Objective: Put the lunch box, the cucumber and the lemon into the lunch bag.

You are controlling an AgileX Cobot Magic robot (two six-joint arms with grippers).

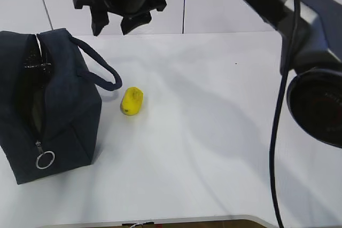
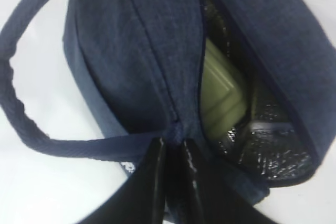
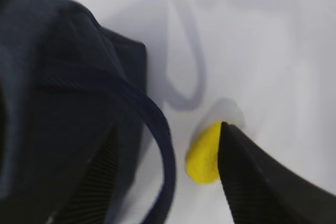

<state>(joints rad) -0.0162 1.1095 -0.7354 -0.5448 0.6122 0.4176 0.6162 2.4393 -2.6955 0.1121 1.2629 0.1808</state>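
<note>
The navy lunch bag [image 1: 59, 105] stands at the table's left with its top unzipped. Through the opening in the left wrist view, the lunch box's pale green lid [image 2: 223, 95] shows against the shiny lining. My left gripper [image 2: 173, 148] is shut, pinching the lunch bag [image 2: 136, 51] at the rim by the zipper's end; it is out of the exterior view. The yellow lemon [image 1: 132, 101] lies on the table just right of the bag. High above it, my right gripper [image 1: 115, 24] hangs open and empty. In the right wrist view the lemon [image 3: 202, 156] sits beside the right finger [image 3: 252, 182]. The cucumber is hidden.
One loop handle [image 1: 101, 70] droops toward the lemon. A silver ring pull [image 1: 45, 159] hangs at the bag's near end. The white table [image 1: 214, 132] stretches right and forward. The right arm and its cable [image 1: 278, 132] cross the right side.
</note>
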